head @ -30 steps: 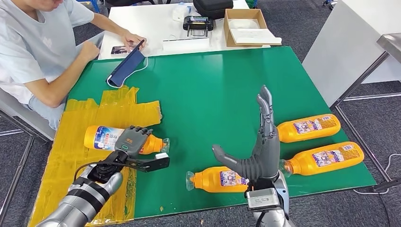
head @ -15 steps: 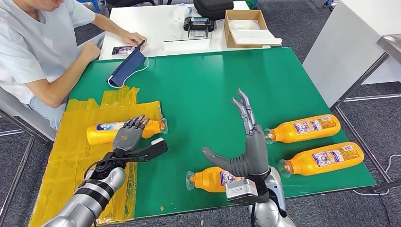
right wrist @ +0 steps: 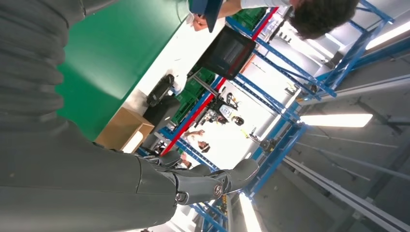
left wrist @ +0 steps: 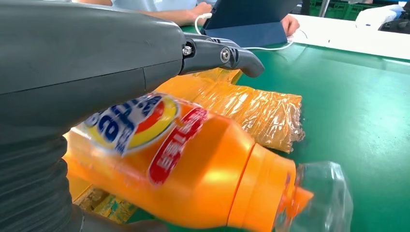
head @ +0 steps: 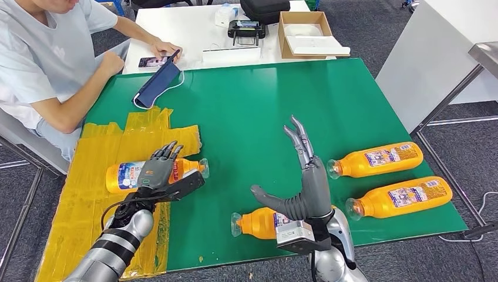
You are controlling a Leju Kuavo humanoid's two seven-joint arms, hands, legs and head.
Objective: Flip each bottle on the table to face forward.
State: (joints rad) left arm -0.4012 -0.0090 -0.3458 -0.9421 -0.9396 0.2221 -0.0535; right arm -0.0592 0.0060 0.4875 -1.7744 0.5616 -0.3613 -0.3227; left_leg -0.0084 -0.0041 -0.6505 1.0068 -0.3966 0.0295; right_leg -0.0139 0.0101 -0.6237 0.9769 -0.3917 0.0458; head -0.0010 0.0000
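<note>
In the lower left of the head view, the left hand is lying over an orange plastic bottle with a clear cap, fingers extended across its body and thumb spread below, not visibly clenching it; the bottle is lying on its side on yellow tape covering the green table mat. Its blue, yellow and red label is facing the left wrist camera, lettering too blurred to read. Lower centre, the right hand is raised, spread and grasping nothing above a second orange bottle; two more orange bottles are lying at right with white-blue labels, text unreadable.
</note>
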